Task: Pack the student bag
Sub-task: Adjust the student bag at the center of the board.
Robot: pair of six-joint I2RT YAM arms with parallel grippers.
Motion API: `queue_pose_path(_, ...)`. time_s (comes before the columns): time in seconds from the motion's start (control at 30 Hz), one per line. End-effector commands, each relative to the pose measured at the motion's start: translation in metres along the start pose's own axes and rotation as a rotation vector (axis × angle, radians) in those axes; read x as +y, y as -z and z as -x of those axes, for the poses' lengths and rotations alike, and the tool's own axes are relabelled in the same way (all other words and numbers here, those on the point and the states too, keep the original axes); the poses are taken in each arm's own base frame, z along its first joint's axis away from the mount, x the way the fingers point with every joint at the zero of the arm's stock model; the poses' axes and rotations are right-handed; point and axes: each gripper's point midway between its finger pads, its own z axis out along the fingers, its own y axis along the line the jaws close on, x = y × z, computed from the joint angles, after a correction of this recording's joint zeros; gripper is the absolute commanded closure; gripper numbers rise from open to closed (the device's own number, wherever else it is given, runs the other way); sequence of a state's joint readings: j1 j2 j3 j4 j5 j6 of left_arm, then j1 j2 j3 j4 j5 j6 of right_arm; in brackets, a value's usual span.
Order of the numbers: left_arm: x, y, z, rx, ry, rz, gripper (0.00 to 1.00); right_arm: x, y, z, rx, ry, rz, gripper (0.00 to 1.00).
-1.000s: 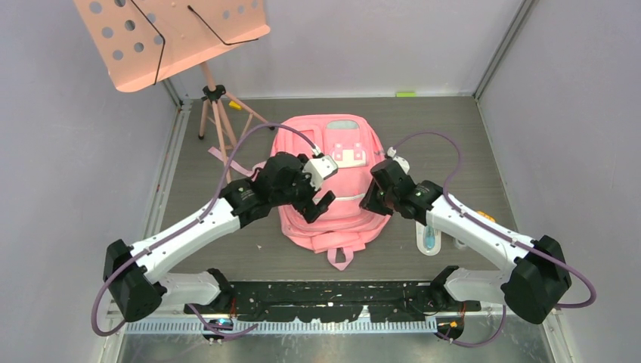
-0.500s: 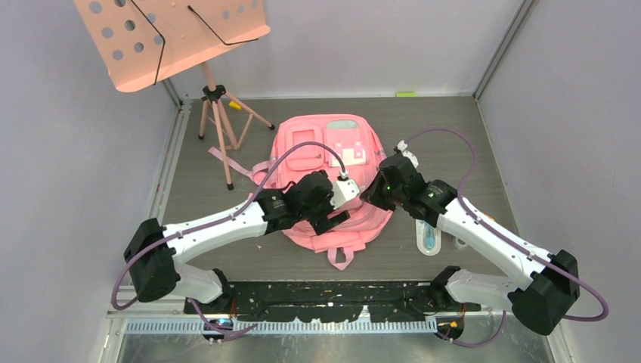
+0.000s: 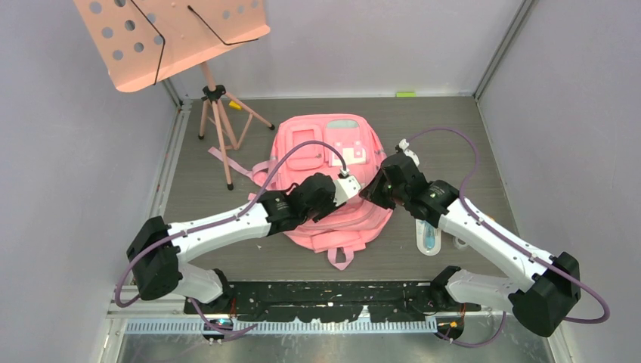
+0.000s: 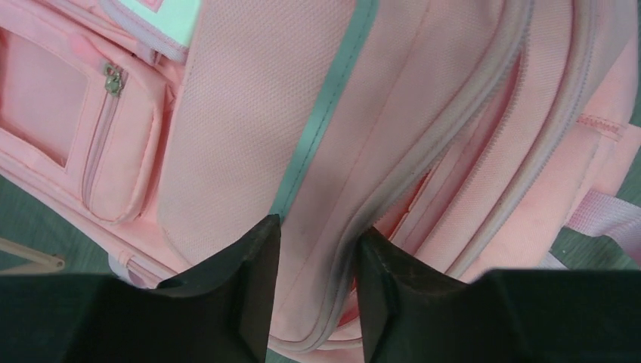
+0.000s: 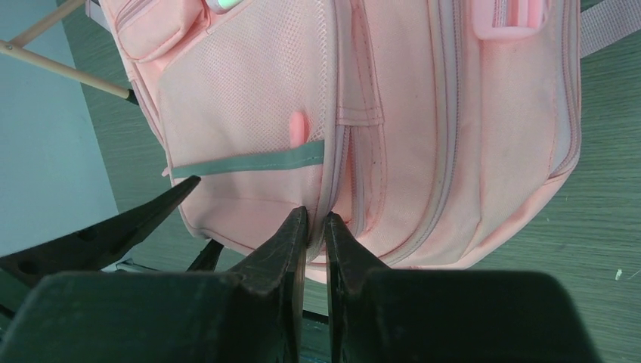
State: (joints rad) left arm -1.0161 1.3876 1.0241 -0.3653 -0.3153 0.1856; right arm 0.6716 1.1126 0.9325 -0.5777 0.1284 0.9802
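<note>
As it lies flat and front up at the middle of the table, the student bag has its strap ends towards the arms' bases; right gripper at the bag's right edge, fingers drawn narrow and pinching a zip seam just below the reflective strip; left gripper on the lower front panel, fingers part-way apart, pink fabric between them, grip not determinable; salmon music stand at the far left corner, well apart from the bag.

Right claw on student bag (seam)
</note>
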Motion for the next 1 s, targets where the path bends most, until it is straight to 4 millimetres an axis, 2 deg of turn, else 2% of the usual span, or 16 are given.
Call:
queue_pose_path(0.0, 0.003, -0.007, 0.008, -0.036, -0.002, 0.014, 0.70, 0.026, 0.020, 0.028, -0.095, -0.010, 0.098, 0.99)
queue_pose_path(0.13, 0.008, -0.003, 0.012, -0.040, 0.013, 0.033, 0.99, 0.011, 0.022, 0.037, -0.118, 0.034, 0.027, 0.92)
queue_pose_path(0.2, 0.010, 0.003, 0.020, -0.054, 0.033, 0.027, 1.00, -0.001, 0.025, 0.046, -0.135, 0.060, -0.023, 0.74)
queue_pose_path(0.23, 0.009, 0.006, 0.022, -0.051, 0.039, 0.009, 1.00, -0.011, 0.027, 0.048, -0.136, 0.084, -0.065, 0.69)
queue_pose_path(0.33, 0.012, 0.016, 0.040, -0.052, 0.079, -0.021, 1.00, -0.036, 0.037, 0.070, -0.171, 0.092, -0.167, 0.43)
queue_pose_path(0.37, 0.014, 0.017, 0.042, -0.044, 0.093, -0.028, 1.00, -0.052, 0.041, 0.076, -0.178, 0.096, -0.228, 0.38)
queue_pose_path(0.4, 0.015, 0.017, 0.042, -0.032, 0.115, -0.038, 1.00, -0.057, 0.046, 0.082, -0.188, 0.096, -0.249, 0.28)
queue_pose_path(0.43, 0.016, 0.016, 0.041, -0.014, 0.143, -0.052, 1.00, -0.069, 0.051, 0.082, -0.182, 0.110, -0.297, 0.25)
queue_pose_path(0.47, 0.018, 0.015, 0.038, 0.003, 0.174, -0.064, 1.00, -0.078, 0.056, 0.091, -0.199, 0.093, -0.328, 0.20)
queue_pose_path(0.57, 0.022, 0.011, 0.028, 0.048, 0.255, -0.106, 1.00, -0.116, 0.071, 0.098, -0.187, 0.060, -0.462, 0.15)
queue_pose_path(0.7, 0.017, 0.013, 0.024, 0.082, 0.318, -0.143, 1.00, -0.161, 0.094, 0.094, -0.163, -0.023, -0.601, 0.12)
queue_pose_path(0.8, 0.010, 0.012, 0.021, 0.109, 0.332, -0.185, 1.00, -0.185, 0.110, 0.084, -0.152, -0.088, -0.675, 0.08)
queue_pose_path(0.9, 0.011, 0.013, 0.023, 0.104, 0.333, -0.184, 1.00, -0.213, 0.127, 0.075, -0.163, -0.172, -0.770, 0.04)
queue_pose_path(0.97, 0.014, 0.015, 0.022, 0.098, 0.329, -0.168, 1.00, -0.221, 0.140, 0.076, -0.197, -0.229, -0.804, 0.03)
